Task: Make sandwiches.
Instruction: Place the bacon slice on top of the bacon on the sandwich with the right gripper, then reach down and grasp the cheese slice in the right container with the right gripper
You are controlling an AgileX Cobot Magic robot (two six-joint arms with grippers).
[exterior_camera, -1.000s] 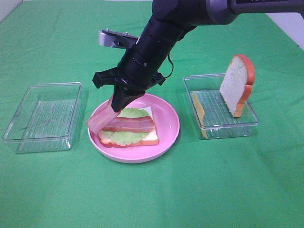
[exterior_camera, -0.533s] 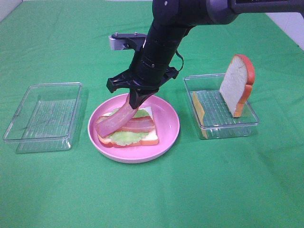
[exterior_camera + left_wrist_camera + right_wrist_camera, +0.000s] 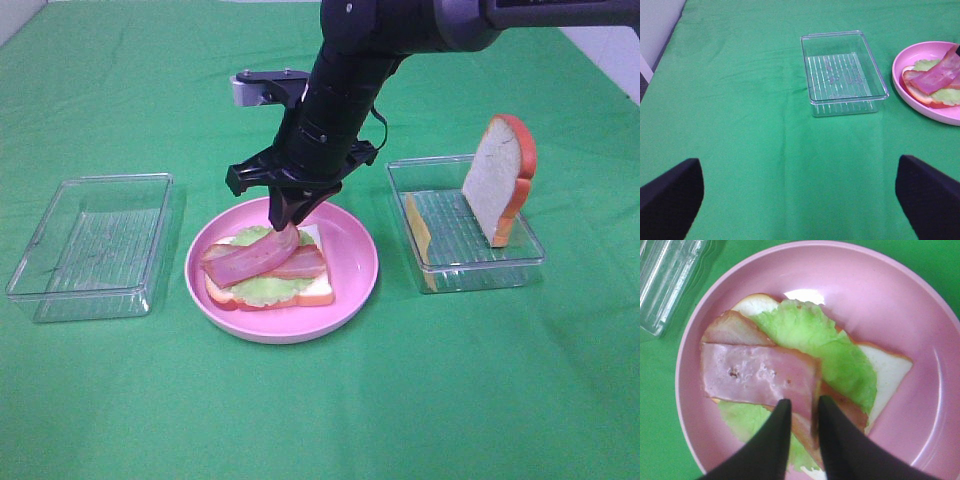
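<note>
Left fingers are wide apart over the green bench, only their tips in frame. Left tray unchanged. Bacon strip was dangling past the plate's left rim a second ago; it now lies across the sandwich on the pink plate. Right fingers are slightly apart with the strip's end in the gap. Can't tell if it's still pinched. Right tray: bread slice upright, cheese edge-on and blurred by the wall.

A big green cloth covers the whole table. Past the cloth's far corners sits a pale surface. The light is soft and even.
</note>
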